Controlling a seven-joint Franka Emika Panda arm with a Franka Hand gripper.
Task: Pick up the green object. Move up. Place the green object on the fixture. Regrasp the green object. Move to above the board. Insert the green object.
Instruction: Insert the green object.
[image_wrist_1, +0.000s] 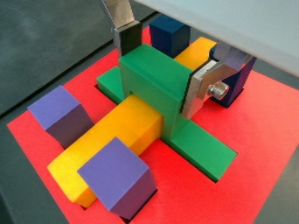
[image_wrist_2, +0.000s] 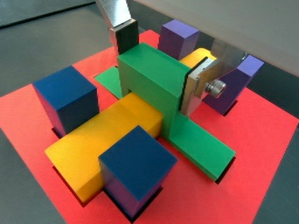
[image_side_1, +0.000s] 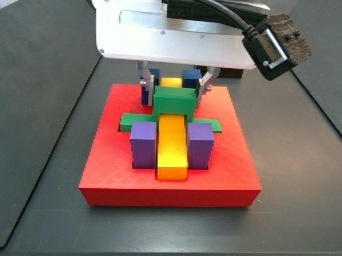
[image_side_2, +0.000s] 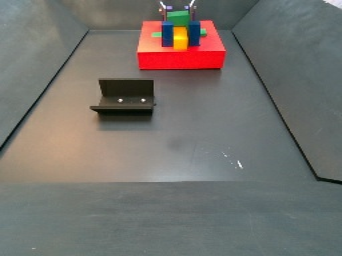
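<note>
The end effector is gripping the bright green notched plastic block, straddling it over the long yellow bar on the red slotted board, seating it squarely.

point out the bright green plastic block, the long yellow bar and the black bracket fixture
bright green plastic block (image_wrist_1: 158, 83): a wrist view, its upright face.
long yellow bar (image_side_1: 174, 148): a side view, its top face.
black bracket fixture (image_side_2: 123, 97): a side view, its upright back wall.
</note>
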